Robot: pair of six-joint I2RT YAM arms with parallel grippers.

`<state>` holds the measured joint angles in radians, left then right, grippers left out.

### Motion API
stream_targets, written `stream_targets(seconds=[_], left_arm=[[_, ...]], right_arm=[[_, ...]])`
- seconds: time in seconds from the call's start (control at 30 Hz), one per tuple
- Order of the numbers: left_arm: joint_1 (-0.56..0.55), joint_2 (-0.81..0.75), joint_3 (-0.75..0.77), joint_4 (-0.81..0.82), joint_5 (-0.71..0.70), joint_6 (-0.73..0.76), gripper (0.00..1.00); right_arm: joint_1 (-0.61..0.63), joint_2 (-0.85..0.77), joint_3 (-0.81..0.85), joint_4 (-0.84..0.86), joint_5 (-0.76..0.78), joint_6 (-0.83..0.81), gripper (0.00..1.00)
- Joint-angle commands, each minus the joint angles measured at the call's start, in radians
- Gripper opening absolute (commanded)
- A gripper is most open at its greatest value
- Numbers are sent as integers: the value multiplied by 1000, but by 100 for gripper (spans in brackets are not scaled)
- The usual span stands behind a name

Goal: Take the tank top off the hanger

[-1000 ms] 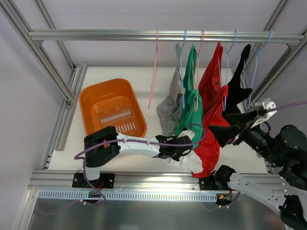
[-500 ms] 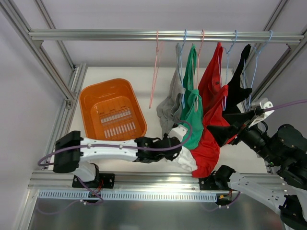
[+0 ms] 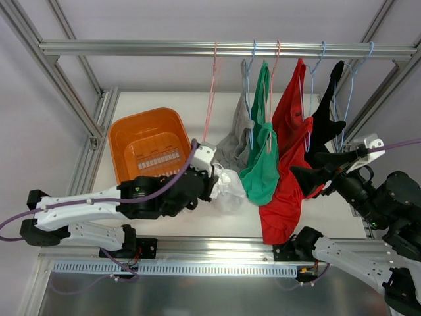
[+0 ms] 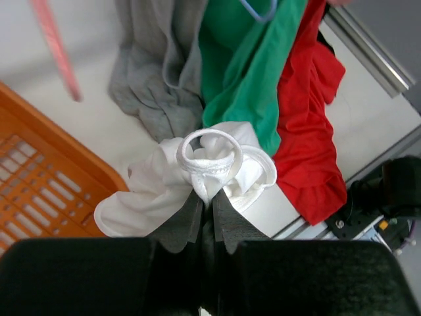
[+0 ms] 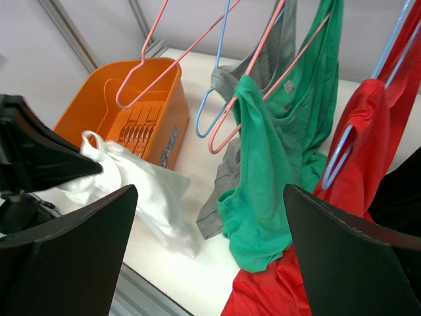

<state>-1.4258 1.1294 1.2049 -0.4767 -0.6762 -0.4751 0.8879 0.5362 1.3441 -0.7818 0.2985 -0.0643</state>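
My left gripper is shut on a bunched white tank top, off any hanger, held above the table just right of the orange basket. In the left wrist view the pads pinch its hem loop. It also shows in the right wrist view. An empty pink hanger hangs from the rail. My right gripper is open and empty, held in the air by the red top's right side, touching nothing.
Grey, green, red and black tops hang on hangers from the rail, right of the empty pink hanger. The basket's ribbed floor is bare. Aluminium frame posts stand on both sides; the table's front rail runs below.
My left arm has swung left and back, carrying the white tank top from beside the red top towards the basket. The right arm has barely moved.
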Motion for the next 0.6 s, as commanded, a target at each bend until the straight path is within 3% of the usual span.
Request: stream_targets(seconds=[0.0, 0.33, 0.47, 0.57], left_arm=[[-10, -57, 91, -106, -164, 32, 0], [-2, -97, 249, -152, -473, 118, 0], [103, -103, 317, -152, -511, 167, 0], [204, -125, 329, -152, -453, 171, 0]], right_arm=[[2, 2, 55, 52, 76, -22, 99], [2, 53, 69, 52, 91, -19, 100], [2, 74, 78, 52, 80, -9, 99], [2, 82, 82, 50, 73, -5, 100]])
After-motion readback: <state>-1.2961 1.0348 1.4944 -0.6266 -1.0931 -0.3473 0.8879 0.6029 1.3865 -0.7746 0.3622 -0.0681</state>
